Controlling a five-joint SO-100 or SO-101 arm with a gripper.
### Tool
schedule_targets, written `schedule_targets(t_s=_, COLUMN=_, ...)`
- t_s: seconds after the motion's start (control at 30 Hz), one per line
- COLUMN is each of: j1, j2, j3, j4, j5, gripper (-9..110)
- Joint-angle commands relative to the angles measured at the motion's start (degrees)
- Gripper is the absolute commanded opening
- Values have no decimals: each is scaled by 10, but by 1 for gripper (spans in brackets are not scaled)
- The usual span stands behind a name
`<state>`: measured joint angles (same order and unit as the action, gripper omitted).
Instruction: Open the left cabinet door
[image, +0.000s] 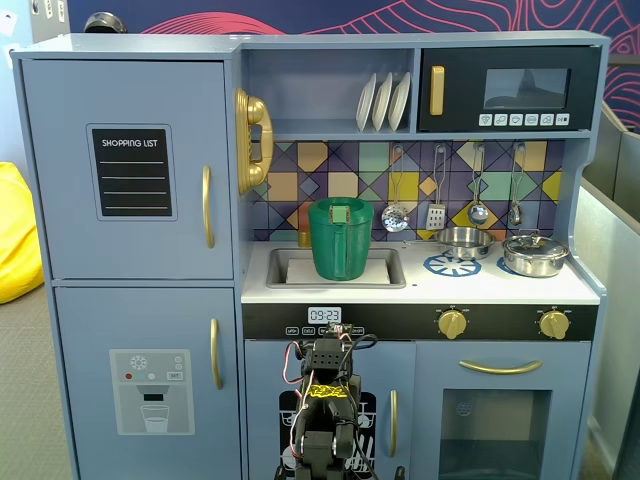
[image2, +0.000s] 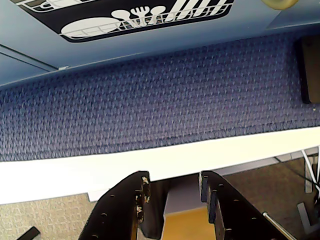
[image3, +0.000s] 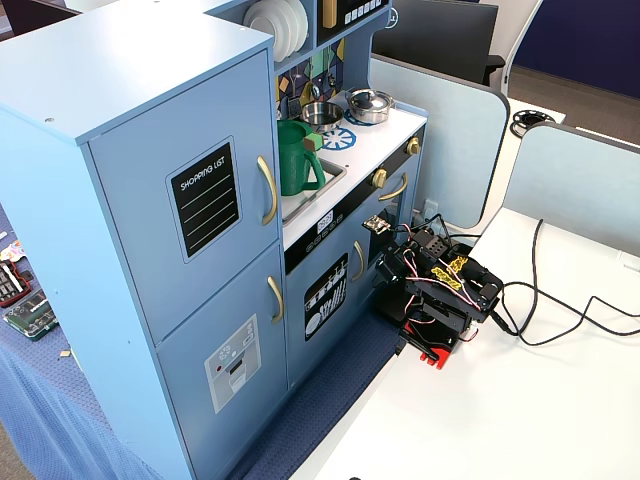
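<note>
The left cabinet door is a large blue-grey door with a black SHOPPING LIST panel and a curved gold handle. It is shut flat in both fixed views; it also shows in a fixed view with its handle. My arm sits folded on the white table in front of the kitchen's lower middle, well below and to the right of that door. In the wrist view my gripper points down over the table edge, its jaws apart and empty.
Below the task door is a door with a dispenser graphic. A small door with a dishes picture stands right ahead of the arm. A blue mat lies under the kitchen. Cables trail on the white table.
</note>
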<state>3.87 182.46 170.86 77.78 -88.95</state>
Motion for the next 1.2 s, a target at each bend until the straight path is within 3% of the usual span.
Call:
schedule_targets(t_s=0.0, j1=-2, j2=-3, j3=9, j4=100, j5=6, gripper=0)
schedule_targets(t_s=0.53, j1=-15, j2=-3, j3=9, j4=90, j5=-2, gripper=0)
schedule_targets(t_s=0.8, j1=-116, j2=-24, j3=-31, j4=-31, j5=40, gripper=0)
schedule_targets(t_s=1.17, j1=-299, j2=-78, j3=-225, j4=-291, j5=13, gripper=0)
